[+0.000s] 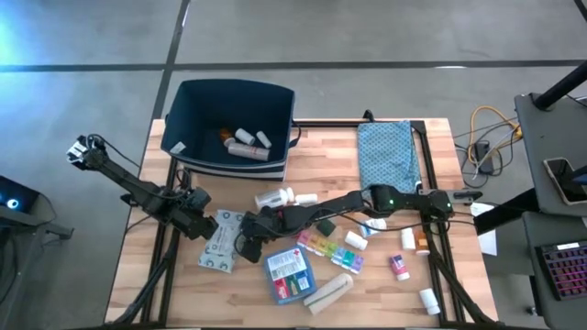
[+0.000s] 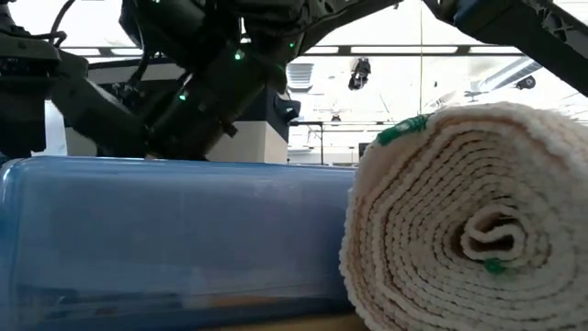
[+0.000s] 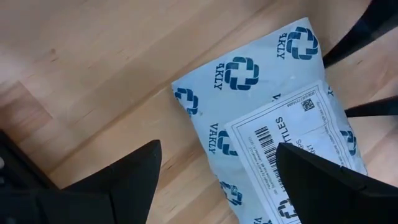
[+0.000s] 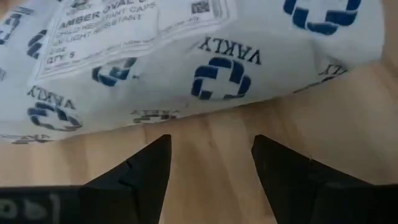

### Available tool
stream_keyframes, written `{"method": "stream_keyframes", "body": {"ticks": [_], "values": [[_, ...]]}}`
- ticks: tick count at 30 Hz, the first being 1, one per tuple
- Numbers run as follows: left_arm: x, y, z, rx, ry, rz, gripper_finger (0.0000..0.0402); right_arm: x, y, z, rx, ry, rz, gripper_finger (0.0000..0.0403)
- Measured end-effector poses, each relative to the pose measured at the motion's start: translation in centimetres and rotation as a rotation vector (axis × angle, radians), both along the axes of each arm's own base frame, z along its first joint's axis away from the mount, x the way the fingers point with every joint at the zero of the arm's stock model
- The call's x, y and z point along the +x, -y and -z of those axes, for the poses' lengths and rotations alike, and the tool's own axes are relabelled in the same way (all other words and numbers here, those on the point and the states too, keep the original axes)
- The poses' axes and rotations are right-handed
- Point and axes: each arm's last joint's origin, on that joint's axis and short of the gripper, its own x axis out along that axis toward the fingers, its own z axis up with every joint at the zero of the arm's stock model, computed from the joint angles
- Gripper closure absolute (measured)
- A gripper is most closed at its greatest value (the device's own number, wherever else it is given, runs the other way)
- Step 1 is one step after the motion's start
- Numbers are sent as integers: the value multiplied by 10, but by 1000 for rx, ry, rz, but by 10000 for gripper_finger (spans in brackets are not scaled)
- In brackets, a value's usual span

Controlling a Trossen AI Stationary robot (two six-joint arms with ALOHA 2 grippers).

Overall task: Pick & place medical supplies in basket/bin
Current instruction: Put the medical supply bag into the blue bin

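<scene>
Grey packet (image 1: pixel 220 243) lies flat on the wood table (image 1: pixel 138 275), front-left part, w/ both grippers at it. Right gripper (image 1: pixel 248 246) sits at the packet's 3 o'clock edge, low to the table; in the right wrist view its fingers (image 4: pixel 140 171) stand apart w/ bare wood between them and the packet (image 4: pixel 186 68) just ahead, not pinched. Left gripper (image 1: pixel 204 223) is at the packet's 10 o'clock, jaws spread wide; left wrist view shows one finger (image 3: pixel 311 177) over the packet's printed label (image 3: pixel 292 143), the other finger over wood, nothing clamped.

Navy bin (image 1: pixel 188 101) stands at the table's 11 o'clock, back-left corner, holding a few white bottles (image 1: pixel 252 142).

Rest of the supplies spread at 3 to 5 o'clock from the packet: white bottles (image 1: pixel 275 197) just behind the right arm, rainbow pill organizer (image 1: pixel 335 249), blue-red flat box (image 1: pixel 287 272), beige bandage roll (image 1: pixel 328 293) at the front edge. Low view is filled by that roll (image 2: pixel 469 221) beside a blue box (image 2: pixel 175 239). Teal pouch (image 1: pixel 385 156) lies at back right.
</scene>
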Motion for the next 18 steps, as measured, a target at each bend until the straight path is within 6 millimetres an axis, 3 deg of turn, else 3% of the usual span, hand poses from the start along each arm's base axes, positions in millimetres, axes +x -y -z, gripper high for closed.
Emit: {"method": "stream_keyframes", "body": {"ticks": [2,6,8,10,14,18], "values": [[0,0,0,0,-1,0,107,2,-4,-13,-9,36,-12,188],[0,0,0,0,-1,-1,107,4,-9,-70,-44,189,-42,188],[0,0,0,0,-1,-1,107,8,-7,-89,-37,270,-44,188],[0,0,0,0,-1,-2,107,14,-5,-86,-29,302,-47,188],[0,0,0,-2,2,-17,107,20,-2,-43,-18,217,-58,188],[-1,-1,-1,-6,2,-19,107,21,-3,-34,-11,195,-68,188]]}}
